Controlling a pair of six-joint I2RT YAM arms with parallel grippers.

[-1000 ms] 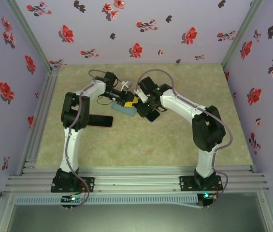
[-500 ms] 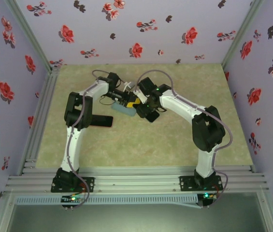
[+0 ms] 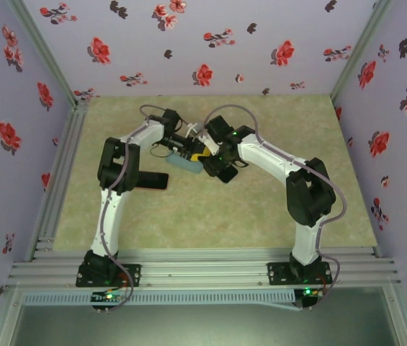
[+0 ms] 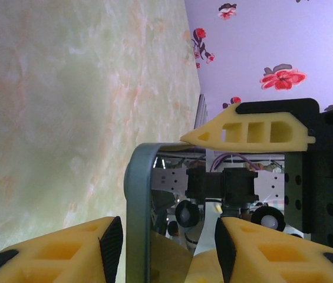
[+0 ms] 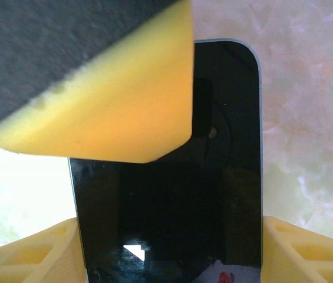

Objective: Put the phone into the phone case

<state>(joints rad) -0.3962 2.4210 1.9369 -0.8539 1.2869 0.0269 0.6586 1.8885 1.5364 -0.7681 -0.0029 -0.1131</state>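
Right gripper (image 5: 169, 250) clamped across the sides of one black-screened phone (image 5: 225, 177), left gripper (image 4: 166, 247) part open astride that phone's end, its grip unclear, another dark phone flat on the table (image 3: 225, 216) nearby to the left, two grippers meeting mid-table

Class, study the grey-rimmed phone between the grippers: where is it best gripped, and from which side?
Probably across the two long edges of the phone, from above the screen, as the right gripper does: those straight, parallel edges suit a two-finger pinch; the glossy face would slip.
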